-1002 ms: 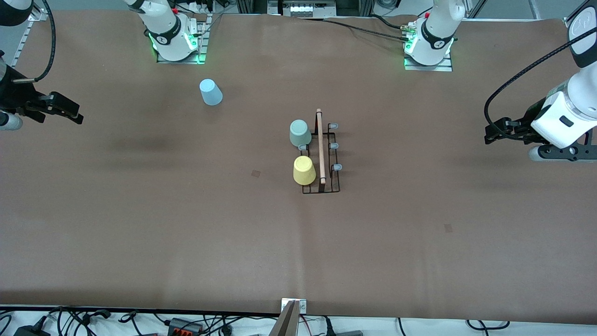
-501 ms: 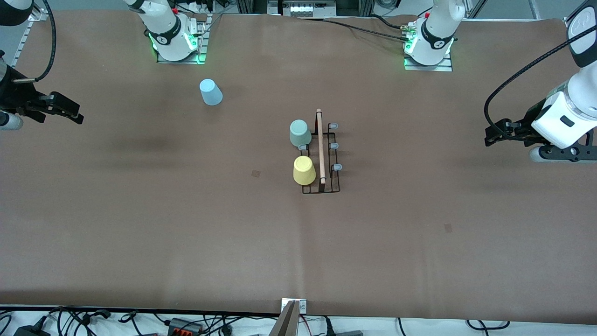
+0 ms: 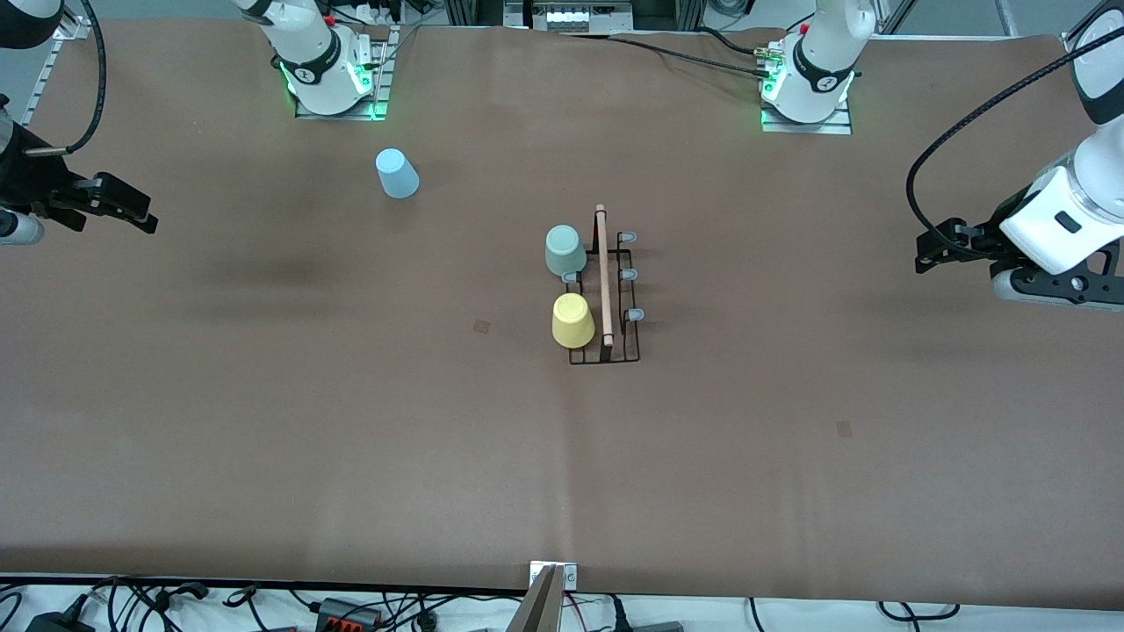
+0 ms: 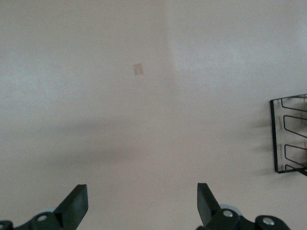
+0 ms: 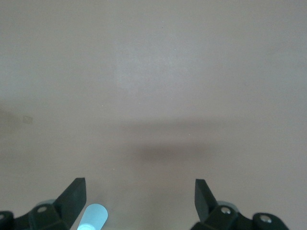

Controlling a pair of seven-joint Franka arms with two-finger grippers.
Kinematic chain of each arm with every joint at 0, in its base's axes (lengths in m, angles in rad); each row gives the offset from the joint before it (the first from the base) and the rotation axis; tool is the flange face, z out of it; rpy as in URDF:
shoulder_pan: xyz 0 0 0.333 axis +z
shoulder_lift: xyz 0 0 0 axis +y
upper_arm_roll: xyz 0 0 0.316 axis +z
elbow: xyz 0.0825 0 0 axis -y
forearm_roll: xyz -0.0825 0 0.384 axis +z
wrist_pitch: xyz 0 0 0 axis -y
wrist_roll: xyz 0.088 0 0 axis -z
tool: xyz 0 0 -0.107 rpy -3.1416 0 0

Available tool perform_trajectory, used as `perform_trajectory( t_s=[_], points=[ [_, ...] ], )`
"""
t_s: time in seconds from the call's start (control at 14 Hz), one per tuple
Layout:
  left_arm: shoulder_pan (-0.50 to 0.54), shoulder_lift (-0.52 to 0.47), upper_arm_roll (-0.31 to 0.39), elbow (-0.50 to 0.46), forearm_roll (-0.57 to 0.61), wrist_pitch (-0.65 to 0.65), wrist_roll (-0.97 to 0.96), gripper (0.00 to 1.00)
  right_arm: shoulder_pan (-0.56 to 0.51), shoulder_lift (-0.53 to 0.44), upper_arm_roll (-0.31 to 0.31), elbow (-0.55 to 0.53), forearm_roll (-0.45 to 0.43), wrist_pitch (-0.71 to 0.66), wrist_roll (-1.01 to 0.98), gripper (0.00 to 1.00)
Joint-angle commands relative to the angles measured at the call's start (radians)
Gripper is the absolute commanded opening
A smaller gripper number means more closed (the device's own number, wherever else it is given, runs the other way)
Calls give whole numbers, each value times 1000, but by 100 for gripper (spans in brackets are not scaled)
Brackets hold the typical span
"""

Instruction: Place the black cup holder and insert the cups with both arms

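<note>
Standing well apart from left claw point(image 3: 933, 250): black cup holder point(image 3: 606, 290)

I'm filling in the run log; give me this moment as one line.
holder: mid-table | green cup, yellow cup: on holder | blue cup: loose | left gripper, right gripper: open, empty

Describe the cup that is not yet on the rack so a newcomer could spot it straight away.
Start at the right arm's base. On the table just in front of it, nearer the front camera, lies the light blue cup, alone. Unlike the pale green cup and yellow cup, it touches no rack.
</note>
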Motion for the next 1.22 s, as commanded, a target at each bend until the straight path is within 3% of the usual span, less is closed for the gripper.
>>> perform_trajectory(
  t_s=[0.0, 1.15],
  points=[
    [-13, 7, 16, 29, -13, -28, -65, 100, -11, -22, 13, -18, -13, 6, -13, 100],
    [-11, -1, 17, 18, -16, -48, -84, 100, -10, -19, 15, -18, -13, 10, -15, 100]
  ],
)
